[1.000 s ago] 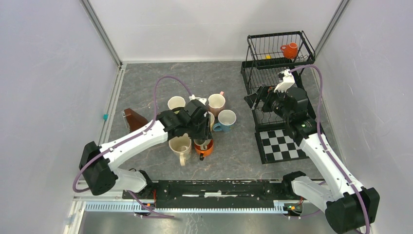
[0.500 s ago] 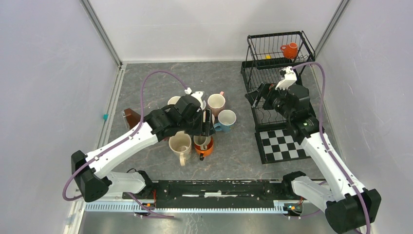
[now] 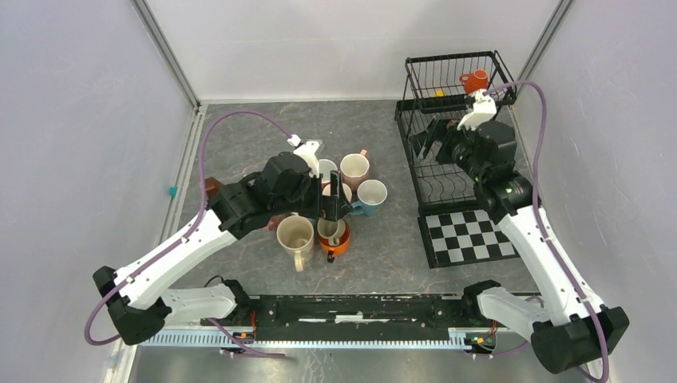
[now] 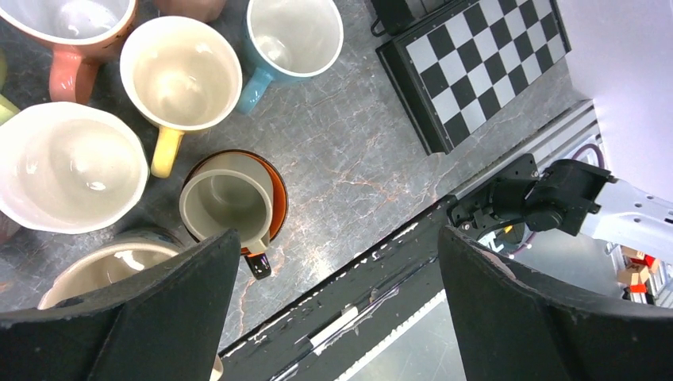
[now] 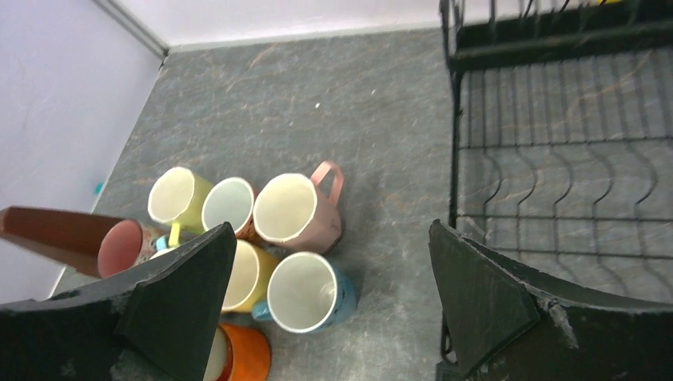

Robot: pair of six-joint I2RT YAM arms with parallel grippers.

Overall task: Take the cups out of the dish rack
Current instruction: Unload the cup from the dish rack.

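Note:
Several cups stand bunched on the grey table left of the dish rack [image 3: 447, 171]. A grey-olive cup [image 4: 226, 202] sits nested inside an orange cup [image 4: 275, 198]. My left gripper [image 3: 334, 199] hangs open just above that pair with nothing between its fingers. Around them are a yellow cup [image 4: 181, 73], a blue cup [image 4: 294, 36], a pink cup [image 4: 71, 24] and a cream cup [image 4: 67, 167]. One orange cup [image 3: 474, 80] rests in the rack's upper tier. My right gripper [image 3: 431, 137] is open and empty over the lower tier's left side.
A black-and-white checkered mat [image 3: 467, 235] lies in front of the rack. A brown wedge [image 5: 55, 230] sits left of the cups, mostly behind my left arm. A small yellow item [image 3: 438, 92] lies in the upper tier. Walls close in both sides.
My left gripper opened, let go of the grey-olive cup inside the orange one, and rose. My right gripper moved back along the rack toward the upper tier.

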